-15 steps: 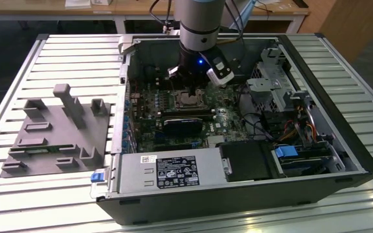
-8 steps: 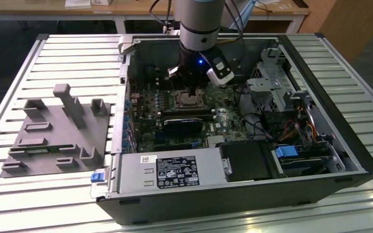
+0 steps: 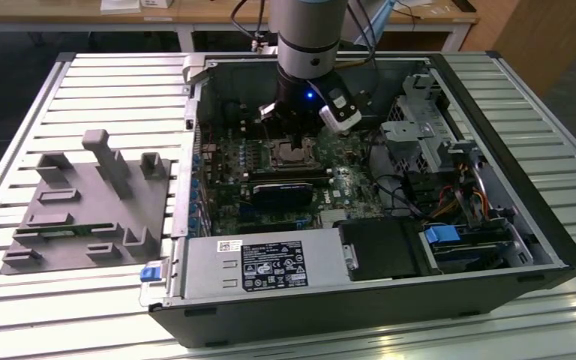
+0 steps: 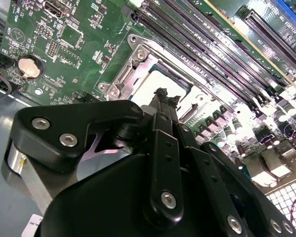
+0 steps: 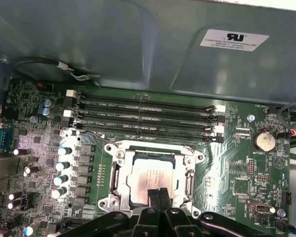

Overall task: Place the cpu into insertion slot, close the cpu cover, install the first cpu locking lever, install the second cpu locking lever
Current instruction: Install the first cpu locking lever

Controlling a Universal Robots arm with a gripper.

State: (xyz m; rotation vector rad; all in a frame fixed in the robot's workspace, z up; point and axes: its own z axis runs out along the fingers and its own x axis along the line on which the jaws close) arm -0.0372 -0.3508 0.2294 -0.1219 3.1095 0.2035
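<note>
Gripper is hanging over the cpu edge, jaws pressed together. The cpu is lying under the lowered cover near the green board middle.

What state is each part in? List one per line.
cover: closed
cpu: seated, face showing through the cover's window
gripper: shut, tips at the cover's edge
memory slots: empty
case: open, side panel off
</note>
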